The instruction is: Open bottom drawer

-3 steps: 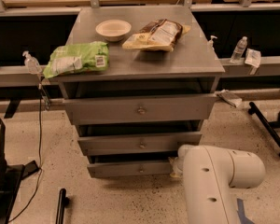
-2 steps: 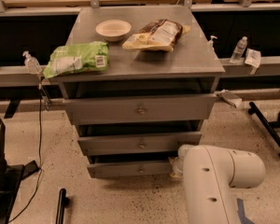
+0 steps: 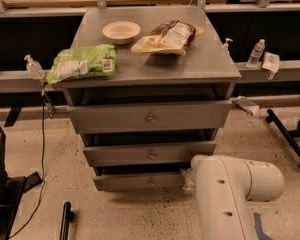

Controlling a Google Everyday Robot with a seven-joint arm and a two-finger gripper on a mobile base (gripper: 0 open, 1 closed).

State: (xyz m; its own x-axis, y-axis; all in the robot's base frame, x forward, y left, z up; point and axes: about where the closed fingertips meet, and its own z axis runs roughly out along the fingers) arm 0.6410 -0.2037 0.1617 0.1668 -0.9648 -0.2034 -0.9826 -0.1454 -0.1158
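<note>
Your gripper [image 3: 188,176] is down at the right end of the bottom drawer [image 3: 135,182], half hidden behind the white arm [image 3: 230,194], so I honestly can't tell if it's got hold of anything. That drawer's the lowest of three, and its knob [image 3: 151,181] sits untouched mid-front. It looks barely out, if at all, so I'd say most of the pull is left.

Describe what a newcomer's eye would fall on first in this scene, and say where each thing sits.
The big white robot arm fills the lower right foreground, with its gripper at the right end of the bottom drawer. Behind it stands the grey three-drawer cabinet. On its top are a bright green bag at the front left, and a pale bowl and a brown snack bag further back.
</note>
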